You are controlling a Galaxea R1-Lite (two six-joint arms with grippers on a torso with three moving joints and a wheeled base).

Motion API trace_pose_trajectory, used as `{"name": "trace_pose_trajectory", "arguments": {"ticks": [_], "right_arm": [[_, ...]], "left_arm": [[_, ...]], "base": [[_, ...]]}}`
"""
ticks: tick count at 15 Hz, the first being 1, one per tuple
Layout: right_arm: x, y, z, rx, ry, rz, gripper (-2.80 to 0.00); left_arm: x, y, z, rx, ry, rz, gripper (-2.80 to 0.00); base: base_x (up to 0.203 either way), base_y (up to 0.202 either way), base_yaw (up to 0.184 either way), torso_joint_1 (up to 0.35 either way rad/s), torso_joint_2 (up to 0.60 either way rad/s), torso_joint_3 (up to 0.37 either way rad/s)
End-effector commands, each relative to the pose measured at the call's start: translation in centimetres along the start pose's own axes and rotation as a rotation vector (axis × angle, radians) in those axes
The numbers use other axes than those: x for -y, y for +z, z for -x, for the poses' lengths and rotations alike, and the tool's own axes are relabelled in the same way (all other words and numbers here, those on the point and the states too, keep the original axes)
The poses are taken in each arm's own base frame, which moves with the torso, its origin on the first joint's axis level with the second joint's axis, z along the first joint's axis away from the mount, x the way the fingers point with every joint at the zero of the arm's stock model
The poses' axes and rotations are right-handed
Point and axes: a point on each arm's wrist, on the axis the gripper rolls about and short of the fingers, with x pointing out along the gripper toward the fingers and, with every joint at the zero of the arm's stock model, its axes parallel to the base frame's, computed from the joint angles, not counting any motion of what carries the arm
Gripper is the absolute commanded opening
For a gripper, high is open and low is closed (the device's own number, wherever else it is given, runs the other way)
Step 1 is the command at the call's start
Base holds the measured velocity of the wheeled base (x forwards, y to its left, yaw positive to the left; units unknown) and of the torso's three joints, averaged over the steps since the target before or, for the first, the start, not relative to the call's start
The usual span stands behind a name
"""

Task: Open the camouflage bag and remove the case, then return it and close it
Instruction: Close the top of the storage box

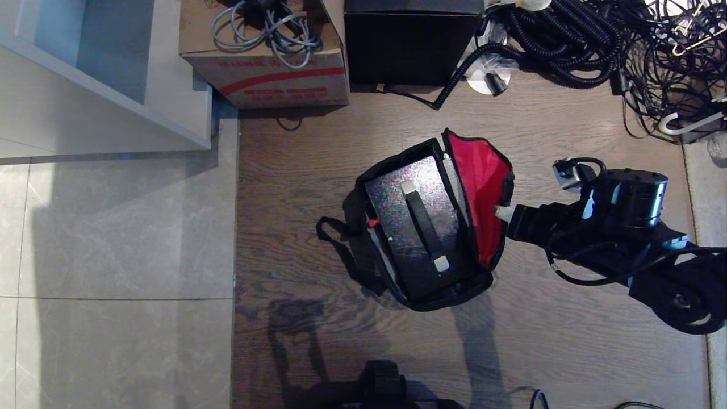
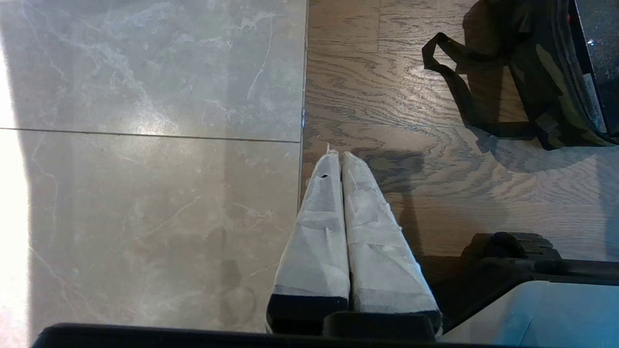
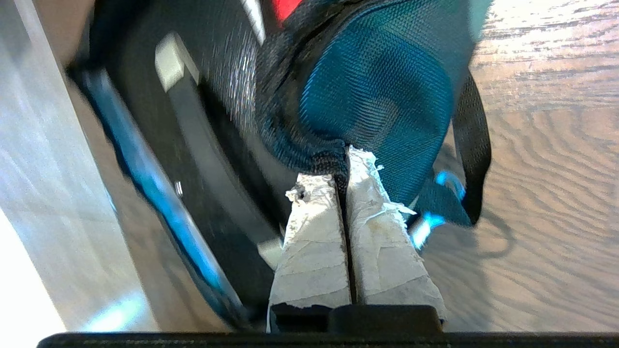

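Cardboard box [image 1: 267, 62], cable tangle [image 1: 596, 40] behind bag [image 1: 363, 250]

The camouflage bag [image 1: 363, 250] is woven cloth with a matt red lining, the case [image 1: 397, 216] glittery speckled plastic, on grained wood floor [image 1: 568, 341] beside glossy marble-look tiles [image 1: 113, 255].

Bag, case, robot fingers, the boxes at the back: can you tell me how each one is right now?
camouflage bag: open, red-lined lid flipped back.
case: inside the bag, handle up.
right gripper: fingers shut, pinching the lid's edge.
left gripper: fingers shut, empty, over the floor away from the bag.
cardboard box: open, cables inside.
black box: closed.
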Motion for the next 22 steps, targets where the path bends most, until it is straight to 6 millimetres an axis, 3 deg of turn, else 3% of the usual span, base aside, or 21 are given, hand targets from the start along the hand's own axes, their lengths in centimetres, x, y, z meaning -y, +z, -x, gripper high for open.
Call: {"name": "trace_pose_trajectory", "arguments": {"ticks": [1,8,14,15,19,22], "right_arm": [[-0.9,-0.7,1.4,-0.011,0.030,0.053,-2.80],[-5.1,-3.9,4.1,-0.078,0.192,0.261,-2.80],[-6.2,-6.5,5.6,-0.169,0.264,0.347,-2.80],[-6.2,-6.9,5.8,-0.186,0.273,0.344,0.00],[-6.6,-8.4,7.0,-0.275,0.372,0.298,0.00],[-6.9,-7.6,8.2,-0.257,0.447,0.241,0.00]], "left_arm": [[0.0,0.0,0.0,0.002,0.001,0.000,-2.80],[0.0,0.0,0.0,0.002,0.001,0.000,-2.80],[0.0,0.0,0.0,0.002,0.001,0.000,-2.80],[0.0,0.0,0.0,0.002,0.001,0.000,-2.80],[0.0,0.0,0.0,0.002,0.001,0.000,-2.80],[0.0,0.0,0.0,0.002,0.001,0.000,-2.80]], "base": [[0.000,0.000,0.000,0.000,0.00,0.000],[0.000,0.000,0.000,0.000,0.00,0.000],[0.000,0.000,0.000,0.000,0.00,0.000],[0.000,0.000,0.000,0.000,0.00,0.000],[0.000,0.000,0.000,0.000,0.00,0.000],[0.000,0.000,0.000,0.000,0.00,0.000]]}}
